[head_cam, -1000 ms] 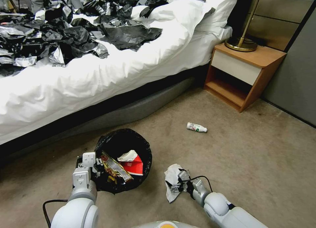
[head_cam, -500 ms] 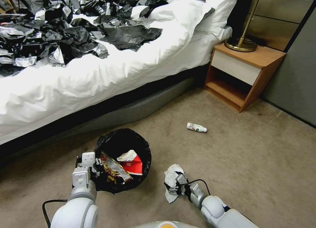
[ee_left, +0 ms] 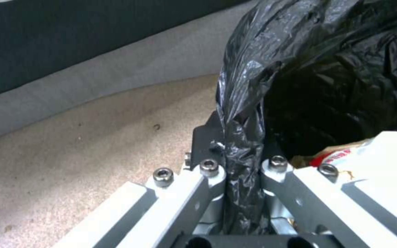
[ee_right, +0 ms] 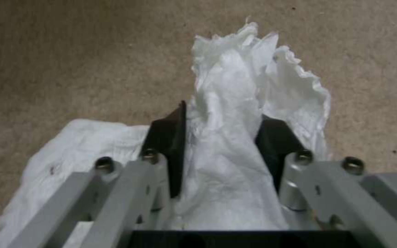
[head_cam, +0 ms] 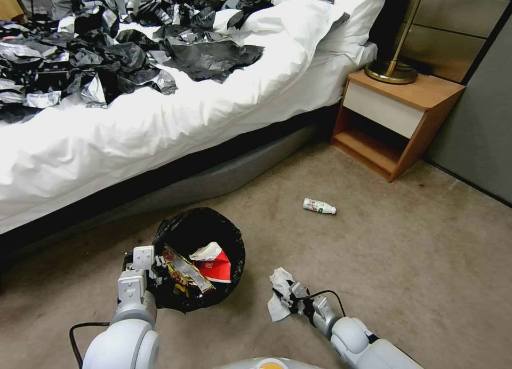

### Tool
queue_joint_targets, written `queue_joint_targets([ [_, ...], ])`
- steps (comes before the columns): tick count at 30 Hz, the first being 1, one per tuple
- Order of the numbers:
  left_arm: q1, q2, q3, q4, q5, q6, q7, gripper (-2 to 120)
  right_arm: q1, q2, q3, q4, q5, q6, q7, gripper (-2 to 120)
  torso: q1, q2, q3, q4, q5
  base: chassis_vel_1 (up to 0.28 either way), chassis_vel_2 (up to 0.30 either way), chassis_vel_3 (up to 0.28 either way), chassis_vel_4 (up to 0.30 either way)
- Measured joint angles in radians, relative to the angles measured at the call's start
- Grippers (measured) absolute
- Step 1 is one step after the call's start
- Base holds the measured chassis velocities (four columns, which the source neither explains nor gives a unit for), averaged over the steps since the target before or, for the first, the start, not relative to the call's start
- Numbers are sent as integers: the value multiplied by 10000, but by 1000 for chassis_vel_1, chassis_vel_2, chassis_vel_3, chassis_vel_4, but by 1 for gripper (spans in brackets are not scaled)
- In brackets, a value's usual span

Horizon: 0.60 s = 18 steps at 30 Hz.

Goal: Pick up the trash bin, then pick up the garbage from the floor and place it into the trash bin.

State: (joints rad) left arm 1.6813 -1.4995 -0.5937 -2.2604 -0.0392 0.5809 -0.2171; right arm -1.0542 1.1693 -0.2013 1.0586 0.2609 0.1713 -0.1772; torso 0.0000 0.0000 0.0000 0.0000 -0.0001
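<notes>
Tissue point(ee_right: 235, 137) upright in right gripper point(ee_right: 221, 151), apparently.

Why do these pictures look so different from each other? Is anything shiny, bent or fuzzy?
Head view: wide-angle lens bows the bed and nightstand edges; glare glints on the black bags on the bed. Left wrist view: the trash bin liner shines, its inside is dark. Right wrist view: the tissue is bright white, with carpet grain soft behind it.
</notes>
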Motion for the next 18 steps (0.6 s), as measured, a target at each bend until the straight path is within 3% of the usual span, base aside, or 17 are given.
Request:
queue_joint_targets([
  [4,-1,0,2,0,-2,0,0,1,16,-66,3,26,-1,19,18,13,1,0,0,0,0,0,0,0,0],
  [6,-1,0,2,0,-2,0,0,1,16,-88,4,41,-2,27,20,11,0,0,0,0,0,0,0,0,0],
  [8,-17,0,8,-1,-3,0,0,1,8,-181,29,162,-1,44,41,0,1,0,1,-1,-1,0,0,0,0],
  [18,-50,26,50,9,-15,1,6,1,-237,-694,183,1702,478,119,315,0,0,0,1,0,1,0,0,0,0],
])
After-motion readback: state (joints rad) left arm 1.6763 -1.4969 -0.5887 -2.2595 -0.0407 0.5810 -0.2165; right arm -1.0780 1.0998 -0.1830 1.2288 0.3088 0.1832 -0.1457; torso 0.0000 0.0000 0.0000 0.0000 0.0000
